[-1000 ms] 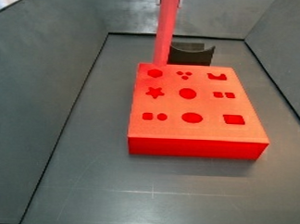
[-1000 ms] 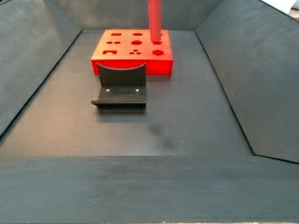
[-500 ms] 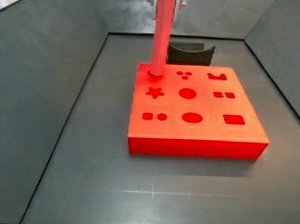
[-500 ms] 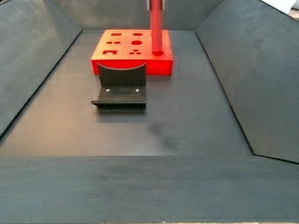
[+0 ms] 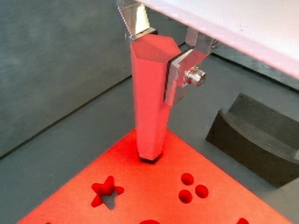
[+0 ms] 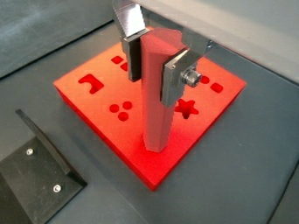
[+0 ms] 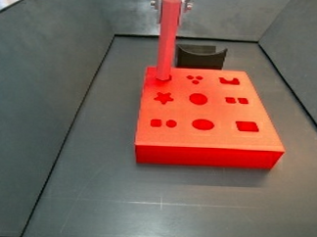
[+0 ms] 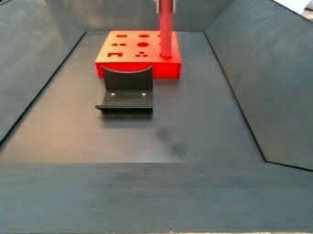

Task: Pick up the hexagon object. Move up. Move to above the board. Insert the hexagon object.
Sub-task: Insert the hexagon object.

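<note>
The hexagon object (image 7: 165,42) is a tall red-pink rod standing upright with its lower end at a hole in a corner of the board (image 7: 219,137). It shows in both wrist views (image 5: 152,96) (image 6: 158,96) and in a side view (image 8: 164,27). My gripper (image 5: 160,54) (image 6: 158,61) is shut on the rod's upper part, a silver finger plate on each side. In a side view the gripper (image 7: 172,1) is at the upper edge. The board (image 8: 123,64) is a red-orange slab with star, circle and rectangle holes.
The fixture (image 8: 126,94), a dark L-shaped bracket, stands on the floor next to the board; it also shows in a side view (image 7: 203,56) and in both wrist views (image 5: 257,136) (image 6: 35,171). Grey walls enclose the floor on all sides.
The rod and my gripper have moved down. The rod's lower end has come down to the board's corner hole.
</note>
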Motion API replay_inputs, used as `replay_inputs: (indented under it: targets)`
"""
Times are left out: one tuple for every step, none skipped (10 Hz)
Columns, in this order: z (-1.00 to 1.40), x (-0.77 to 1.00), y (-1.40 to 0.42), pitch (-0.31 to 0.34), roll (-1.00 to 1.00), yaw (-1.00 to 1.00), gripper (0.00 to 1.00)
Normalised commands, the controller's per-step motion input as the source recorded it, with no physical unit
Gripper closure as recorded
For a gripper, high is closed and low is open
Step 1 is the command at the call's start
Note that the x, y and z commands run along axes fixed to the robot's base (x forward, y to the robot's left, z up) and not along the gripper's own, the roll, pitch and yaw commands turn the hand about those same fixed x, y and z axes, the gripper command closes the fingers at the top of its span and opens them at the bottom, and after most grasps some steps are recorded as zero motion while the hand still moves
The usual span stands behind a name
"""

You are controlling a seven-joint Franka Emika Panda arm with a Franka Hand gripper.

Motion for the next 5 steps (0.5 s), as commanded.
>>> replay_inputs:
  targets:
    - [-0.28, -0.09, 0.0, -0.134, 0.06, 0.0, 1.0]
    - [-0.37, -0.05, 0.0, -0.146, 0.01, 0.0, 1.0]
    - [-0.38, -0.04, 0.0, -0.151, 0.0, 0.0, 1.0]
    - [-0.37, 0.0, 0.0, -0.131, 0.0, 0.0, 1.0]
    - [-0.27, 0.0, -0.11, -0.119, 0.01, 0.1, 1.0]
